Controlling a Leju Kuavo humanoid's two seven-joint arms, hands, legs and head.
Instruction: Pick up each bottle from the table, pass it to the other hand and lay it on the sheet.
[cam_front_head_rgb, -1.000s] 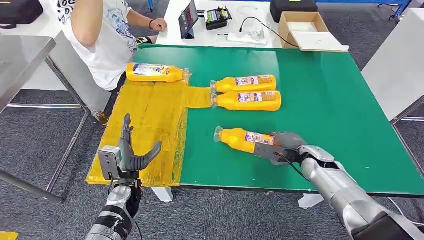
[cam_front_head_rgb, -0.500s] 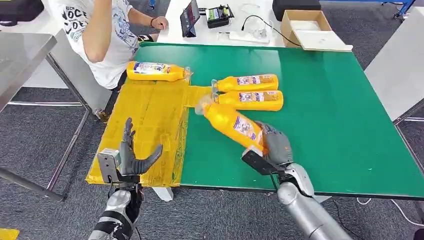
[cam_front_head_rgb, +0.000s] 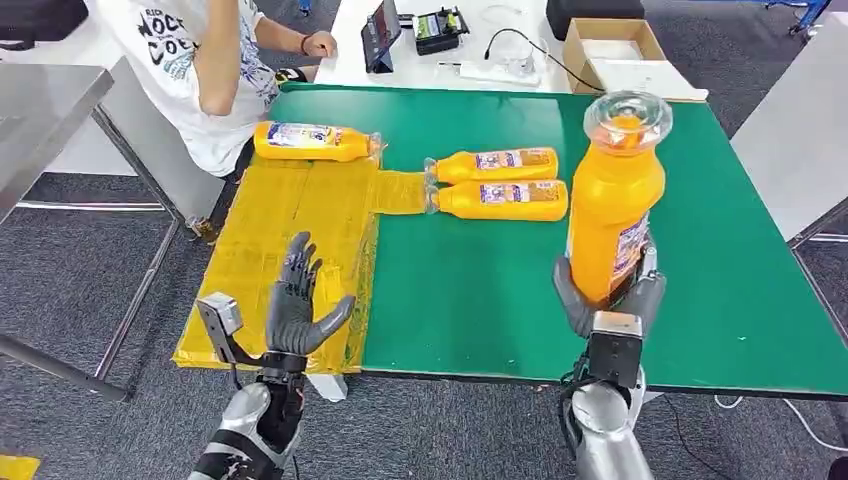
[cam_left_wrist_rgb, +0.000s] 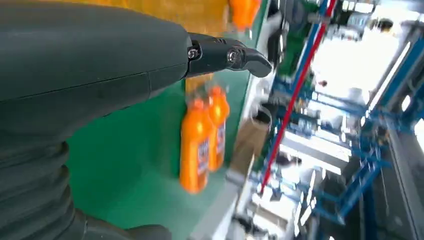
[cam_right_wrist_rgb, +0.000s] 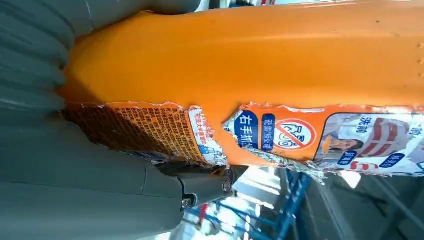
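Green surface (cam_front_head_rgb: 700, 300) has been cleared of the bottle (cam_front_head_rgb: 612, 205), now raised upright in the right hand (cam_front_head_rgb: 606, 300), fingers clasped round its base; the left hand (cam_front_head_rgb: 297, 305) is held spread, so handover is judged next.

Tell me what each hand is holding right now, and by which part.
The right hand grips an orange bottle by its lower body near the base, upright with its cap up. The left hand holds nothing, its fingers spread above the yellow sheet.

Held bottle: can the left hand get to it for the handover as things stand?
Probably yes. The left hand is open, palm turned toward the right hand, over the sheet; the right hand holds the bottle upright, with only bare table between them.
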